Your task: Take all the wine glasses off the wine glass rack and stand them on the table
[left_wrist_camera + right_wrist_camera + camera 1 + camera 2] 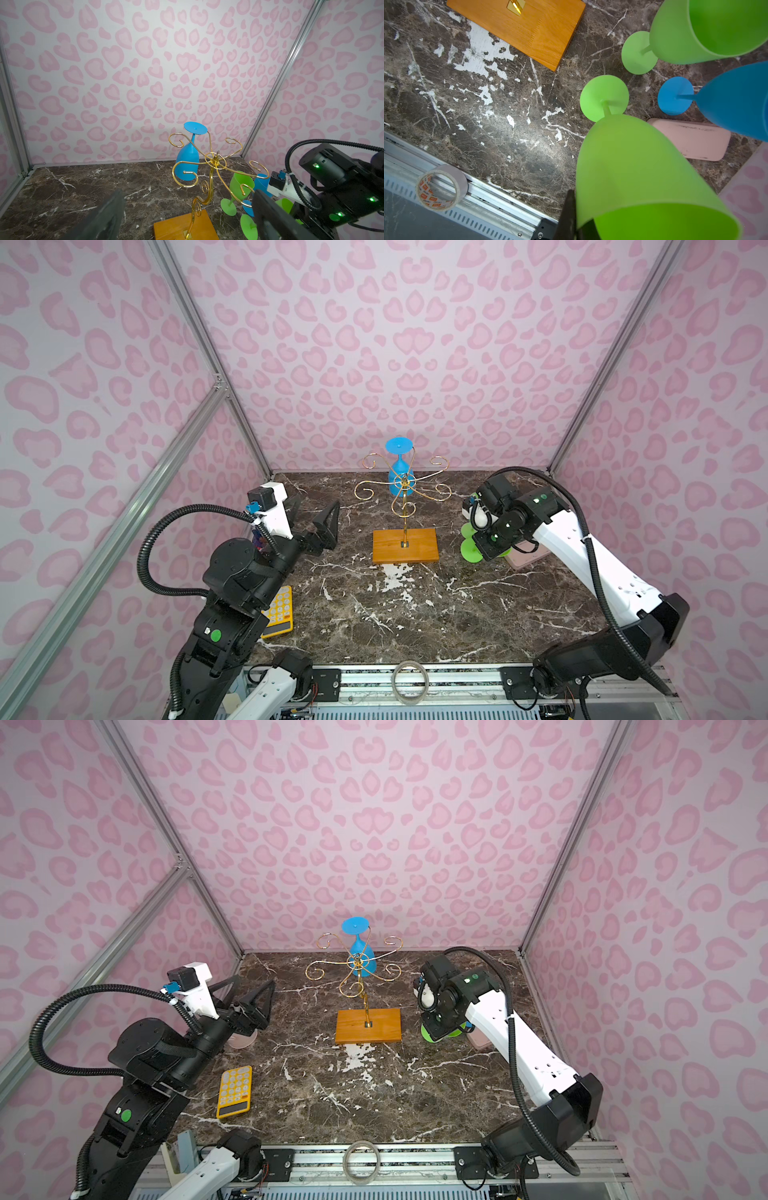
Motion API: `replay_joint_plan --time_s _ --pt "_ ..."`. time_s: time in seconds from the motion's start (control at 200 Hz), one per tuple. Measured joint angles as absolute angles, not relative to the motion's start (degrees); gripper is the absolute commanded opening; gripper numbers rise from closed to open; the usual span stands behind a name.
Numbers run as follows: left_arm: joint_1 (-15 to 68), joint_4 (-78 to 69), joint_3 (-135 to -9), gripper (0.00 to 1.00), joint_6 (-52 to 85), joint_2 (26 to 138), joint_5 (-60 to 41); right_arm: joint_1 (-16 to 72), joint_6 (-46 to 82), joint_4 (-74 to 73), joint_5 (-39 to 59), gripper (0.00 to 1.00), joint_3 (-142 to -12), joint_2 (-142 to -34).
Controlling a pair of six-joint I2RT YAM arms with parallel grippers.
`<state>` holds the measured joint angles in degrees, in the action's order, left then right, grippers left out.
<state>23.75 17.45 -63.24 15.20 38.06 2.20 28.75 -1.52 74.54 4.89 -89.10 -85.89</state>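
Left wrist: wine glass hung inverted on wine glass rack; looked light, slick, so I'd take the stem; left pincer released, right pincer clenched on green glass.

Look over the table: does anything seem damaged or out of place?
Yes: the marble-print tabletop is chipped, with white patches showing in front of the wooden base of the wine glass rack. Nothing looks spilled.

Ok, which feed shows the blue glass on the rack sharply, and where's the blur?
Both top views: blue glass and wine glass rack crisp, wide-angle splay at the edges. Left wrist view: both sharp; only the fingers of the left end effector blur in the foreground. Right wrist view: only the rack's base, and a soft close-up green glass.
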Motion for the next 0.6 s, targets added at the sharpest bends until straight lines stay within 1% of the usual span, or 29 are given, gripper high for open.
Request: replay_joint_plan --time_s 0.38,0.6 --pt "23.7 17.2 -63.1 0.97 15.0 37.5 2.2 28.2 -3.8 75.0 9.0 0.00 -91.0 -93.4" --pt "23.7 17.2 -63.0 0.97 14.8 37.6 1.9 28.1 -4.1 75.7 8.5 0.00 -91.3 -96.1"
